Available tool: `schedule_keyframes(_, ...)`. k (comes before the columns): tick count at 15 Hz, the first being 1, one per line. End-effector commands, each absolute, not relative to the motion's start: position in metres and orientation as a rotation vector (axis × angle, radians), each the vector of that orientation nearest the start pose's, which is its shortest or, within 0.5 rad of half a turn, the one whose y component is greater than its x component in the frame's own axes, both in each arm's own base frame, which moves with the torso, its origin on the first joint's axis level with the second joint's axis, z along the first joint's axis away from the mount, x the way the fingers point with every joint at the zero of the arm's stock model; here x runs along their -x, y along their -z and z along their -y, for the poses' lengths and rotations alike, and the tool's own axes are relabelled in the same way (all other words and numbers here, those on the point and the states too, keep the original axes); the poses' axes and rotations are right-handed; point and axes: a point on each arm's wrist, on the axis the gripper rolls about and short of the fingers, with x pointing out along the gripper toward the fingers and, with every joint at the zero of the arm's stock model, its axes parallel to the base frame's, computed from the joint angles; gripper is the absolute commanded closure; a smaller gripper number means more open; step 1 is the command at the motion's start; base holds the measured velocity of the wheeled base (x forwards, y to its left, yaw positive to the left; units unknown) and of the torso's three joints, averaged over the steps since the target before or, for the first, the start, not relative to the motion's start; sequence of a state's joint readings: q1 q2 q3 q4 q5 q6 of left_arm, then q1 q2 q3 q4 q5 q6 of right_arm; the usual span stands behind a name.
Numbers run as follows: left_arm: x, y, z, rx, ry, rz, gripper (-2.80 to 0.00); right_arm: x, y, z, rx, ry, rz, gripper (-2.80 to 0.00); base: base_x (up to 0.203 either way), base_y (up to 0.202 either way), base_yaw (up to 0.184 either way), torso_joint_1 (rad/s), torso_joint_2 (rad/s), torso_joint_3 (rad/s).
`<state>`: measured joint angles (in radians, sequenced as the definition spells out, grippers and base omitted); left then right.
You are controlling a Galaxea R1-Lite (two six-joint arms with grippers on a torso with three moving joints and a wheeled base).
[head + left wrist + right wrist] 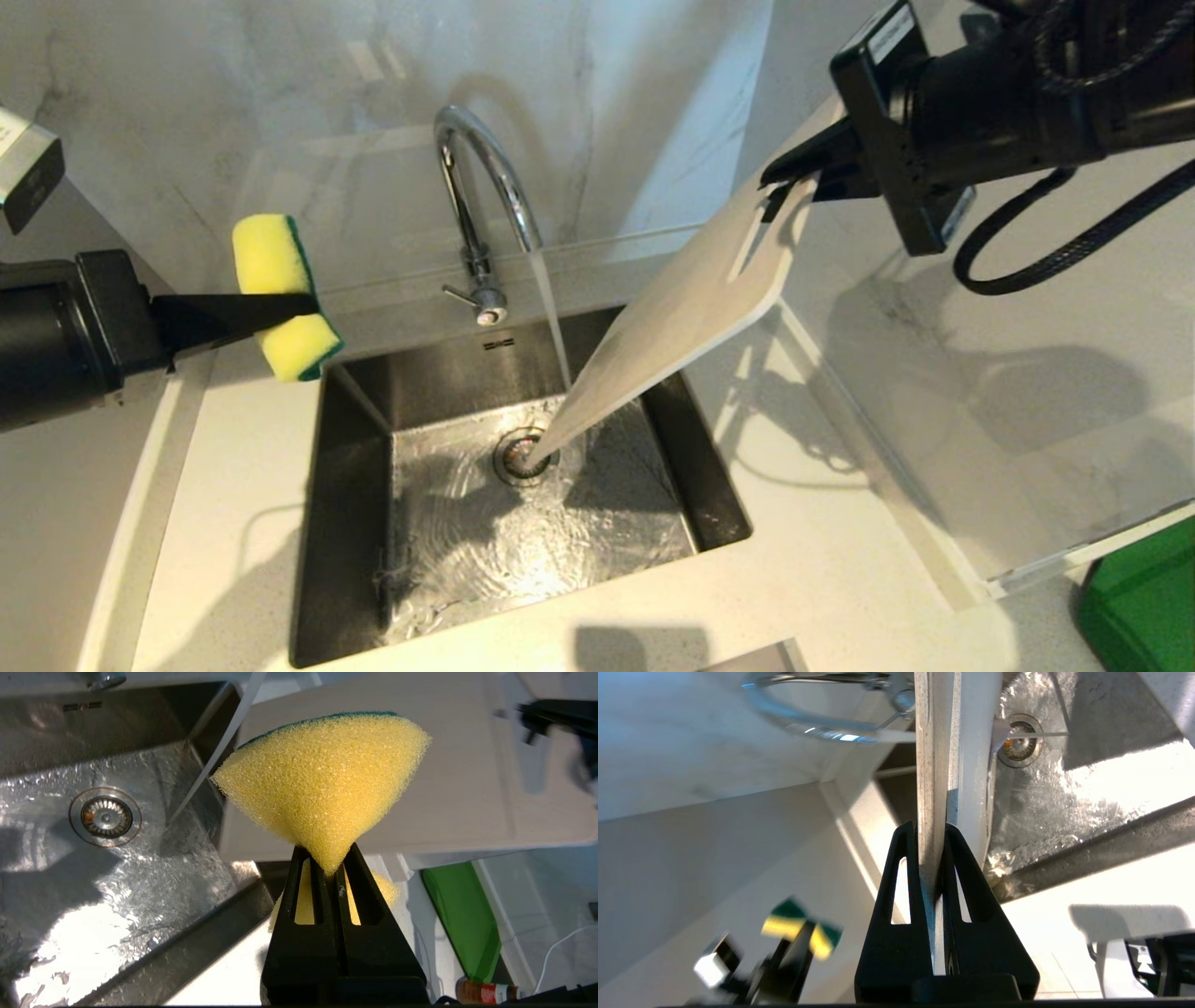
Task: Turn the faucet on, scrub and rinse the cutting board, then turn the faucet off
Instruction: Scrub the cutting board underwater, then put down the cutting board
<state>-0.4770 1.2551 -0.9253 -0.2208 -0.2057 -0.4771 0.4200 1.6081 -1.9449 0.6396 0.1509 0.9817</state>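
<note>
White cutting board (686, 313) – pinched in right hand (794, 177) – slants under faucet (478, 201).

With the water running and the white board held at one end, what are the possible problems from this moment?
1. The right gripper pinches the thin cream-white plastic cutting board only at its slot-handle end; wet and slanted, it may slip into the steel sink.
2. Water from the chrome gooseneck faucet falls past the tilted board and may splash onto the white counter.
3. The left gripper squeezes the yellow-green sponge at its middle; scrubbing may twist it loose.
</note>
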Motion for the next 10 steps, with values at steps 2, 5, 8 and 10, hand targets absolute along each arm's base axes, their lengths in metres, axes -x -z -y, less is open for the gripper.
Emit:
schedule_keyframes(2, -0.175, -0.288, 0.096, 0.444, 0.641, -0.286, 0.0, -0.17, -0.42, -0.079, -0.921, -0.393, -0.508, 0.0, 0.0, 0.0, 0.0, 0.0, 0.0, 0.0)
schedule_keyframes(5, -0.175, -0.286, 0.096, 0.443, 0.641, -0.294, 0.0, -0.155, -0.416, -0.072, -0.915, -0.359, -0.525, 0.0, 0.0, 0.0, 0.0, 0.0, 0.0, 0.0)
schedule_keyframes(8, -0.175, -0.286, 0.096, 0.442, 0.64, -0.295, 0.0, -0.15, -0.415, -0.07, -0.916, -0.355, -0.523, 0.0, 0.0, 0.0, 0.0, 0.0, 0.0, 0.0)
schedule_keyframes(10, -0.176, -0.286, 0.096, 0.442, 0.64, -0.295, 0.0, -0.148, -0.415, -0.069, -0.915, -0.358, -0.521, 0.0, 0.0, 0.0, 0.0, 0.0, 0.0, 0.0)
